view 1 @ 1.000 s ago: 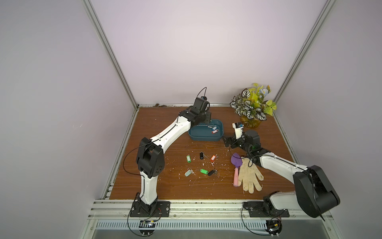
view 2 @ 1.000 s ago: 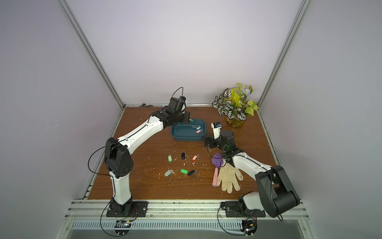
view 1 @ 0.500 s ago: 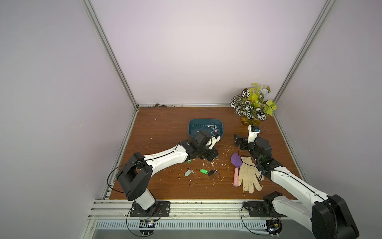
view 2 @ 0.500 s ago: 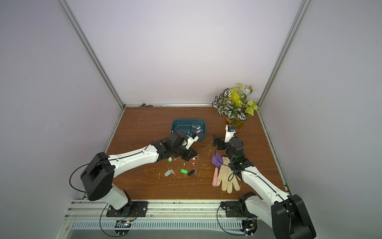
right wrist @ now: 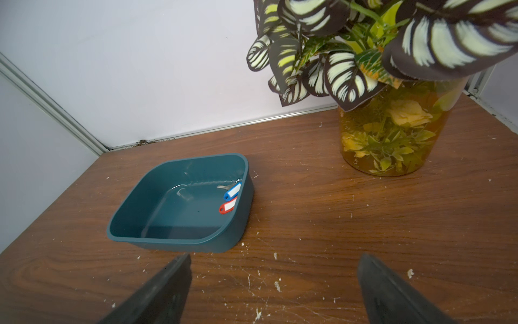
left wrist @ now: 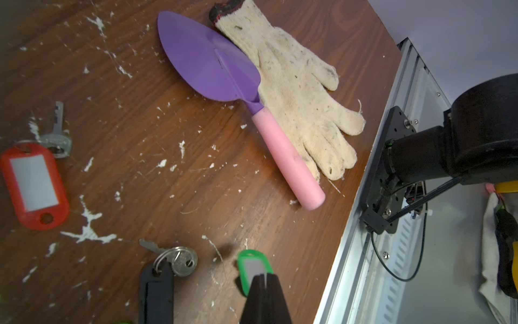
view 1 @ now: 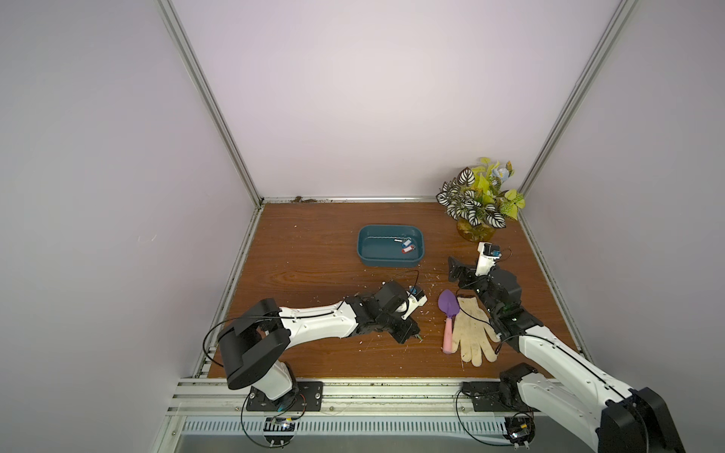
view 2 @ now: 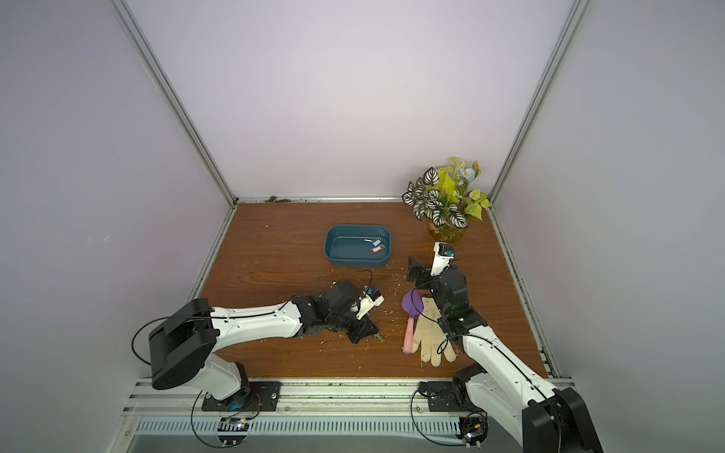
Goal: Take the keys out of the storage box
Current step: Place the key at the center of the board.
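Keys come in two lots here, so begin at the left gripper (left wrist: 262, 280). Its jaws are pressed fully together on the near end of a green-tagged key (left wrist: 253, 263), whose tag juts past the tips just above the desk (left wrist: 168, 168) (a small shadow beside it makes me judge it pinched, not lying loose). This is near the desk's front edge, with a black-tagged key (left wrist: 155, 286) just beside it and the trowel (left wrist: 213, 64) and glove (left wrist: 294, 84) further toward the right edge.

The right gripper (right wrist: 274, 258) is spread as wide as it goes and holds nothing. It is well above the desk and pointed at the storage box (right wrist: 182, 245), which lies beyond it toward the back edge and a little to its left, long axis across the desk. Two keys remain inside, close to the box's right-hand wall: a blue-tagged key (right wrist: 233, 191) and a red-tagged key (right wrist: 227, 207) just beside it, tags roughly parallel and slanted.

The right arm is plainly nearer, the left well apart from the box. Still, I judge the next move to be the left's: jaws opening to let the green-tagged key go.
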You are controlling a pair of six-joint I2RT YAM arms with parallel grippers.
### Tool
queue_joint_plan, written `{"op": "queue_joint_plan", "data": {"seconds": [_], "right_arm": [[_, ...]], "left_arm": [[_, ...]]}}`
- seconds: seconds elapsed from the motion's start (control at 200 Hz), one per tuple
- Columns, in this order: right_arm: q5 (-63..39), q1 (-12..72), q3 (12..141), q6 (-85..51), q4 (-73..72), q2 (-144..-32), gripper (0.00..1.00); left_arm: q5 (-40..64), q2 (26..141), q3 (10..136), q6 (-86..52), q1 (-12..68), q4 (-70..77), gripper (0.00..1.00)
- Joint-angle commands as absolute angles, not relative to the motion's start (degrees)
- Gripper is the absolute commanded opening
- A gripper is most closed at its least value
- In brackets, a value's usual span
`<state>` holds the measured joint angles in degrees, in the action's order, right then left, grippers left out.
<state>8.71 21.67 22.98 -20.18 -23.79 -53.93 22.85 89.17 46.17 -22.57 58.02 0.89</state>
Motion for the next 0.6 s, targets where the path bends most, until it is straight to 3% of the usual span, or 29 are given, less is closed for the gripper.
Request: {"op": "queue_joint_plan", "data": {"seconds": [0.0, 0.09, 0.205, 0.265, 0.54, 0.595], "right_arm": [[7.51, 21.57, 22.64, -21.83, -26.03, -52.74, 0.99], [7.37, 21.57, 22.2, -21.94, -25.86, -52.32, 0.99], [7.32, 21.63, 21.71, -21.92, -25.75, -51.49, 0.99], [7.39, 21.67, 21.58, -21.91, -25.57, -51.2, 0.99], [7.09, 21.62, 21.36, -21.87, -26.09, -51.54, 0.99], [7.08, 21.45, 21.35, -21.84, -26.06, -51.54, 0.99]], "left_arm": [[22.97, 89.15, 44.74, -24.16, 58.24, 3.83, 0.0], [22.61, 89.78, 43.59, -24.52, 58.26, 4.22, 0.05], [22.02, 90.22, 43.22, -24.49, 58.22, 4.23, 0.22], [21.38, 90.18, 43.48, -24.35, 58.27, 3.88, 0.38], [18.61, 88.75, 44.17, -23.91, 58.19, 2.08, 0.53], [16.58, 88.33, 45.32, -23.58, 57.91, 0.84, 0.6]]}}
